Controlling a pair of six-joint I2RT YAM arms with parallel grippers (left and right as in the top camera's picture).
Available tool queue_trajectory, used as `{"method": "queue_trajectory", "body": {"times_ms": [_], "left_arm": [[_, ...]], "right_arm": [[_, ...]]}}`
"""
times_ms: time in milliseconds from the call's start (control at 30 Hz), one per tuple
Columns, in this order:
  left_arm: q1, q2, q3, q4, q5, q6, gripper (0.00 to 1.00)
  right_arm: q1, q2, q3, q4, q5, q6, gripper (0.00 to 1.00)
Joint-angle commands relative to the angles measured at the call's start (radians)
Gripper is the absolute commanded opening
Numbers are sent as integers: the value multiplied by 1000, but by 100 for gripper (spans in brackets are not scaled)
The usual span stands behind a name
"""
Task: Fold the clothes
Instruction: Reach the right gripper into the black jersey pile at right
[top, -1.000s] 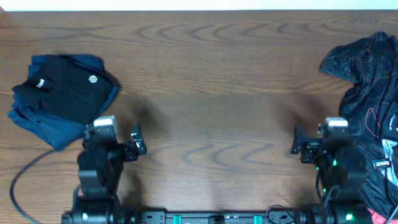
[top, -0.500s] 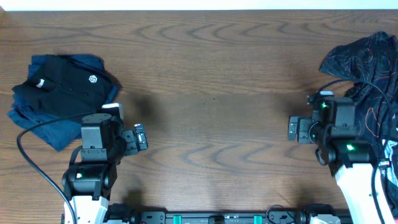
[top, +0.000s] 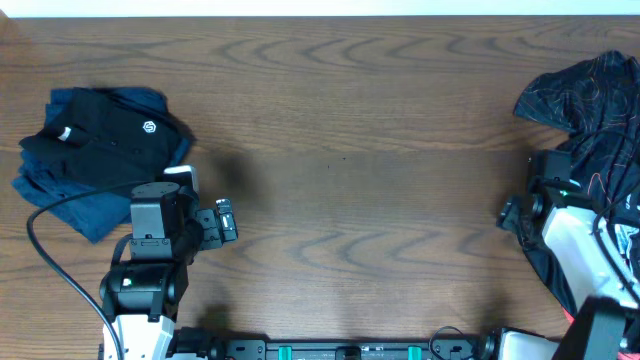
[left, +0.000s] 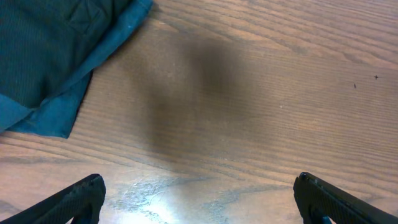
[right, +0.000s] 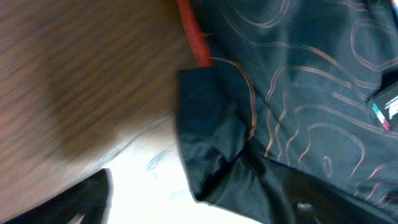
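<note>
The clothes, a black jersey (top: 590, 110) with thin orange contour lines, lie crumpled at the table's right edge. In the right wrist view the jersey (right: 311, 93) fills the right side, and its dark hem corner reaches down between my jaws. My right gripper (right: 199, 202) is open around that hem, one finger over bare wood and the other dark against the cloth. From overhead the right gripper (top: 518, 212) sits at the jersey's left border. My left gripper (top: 228, 220) hangs open over bare wood, and the left wrist view shows this gripper (left: 199, 202) with nothing in it.
A folded stack (top: 100, 150) lies at the far left, a black polo with a white emblem on blue cloth. Its blue corner (left: 56, 56) shows in the left wrist view. A red strip (right: 193, 37) lies along the jersey's edge. The wooden table (top: 350, 150) spans the middle.
My right arm has swung to the right, from the open wood onto the jersey's edge. The left arm shifted slightly at first and then stayed still.
</note>
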Motion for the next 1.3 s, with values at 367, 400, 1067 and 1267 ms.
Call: {"method": "queue_trajectory", "body": {"times_ms": [367, 400, 1067, 1267], "left_arm": [[3, 1, 29, -2, 7, -6, 98], [3, 1, 29, -3, 7, -6, 98], [3, 1, 29, 1, 7, -5, 98], [3, 1, 29, 0, 7, -6, 98]], "right_arm": [[-121, 109, -7, 15, 31, 40, 52], [-124, 109, -7, 14, 31, 40, 48], [-125, -24, -7, -66, -22, 41, 1], [-137, -78, -7, -66, -2, 53, 63]]}}
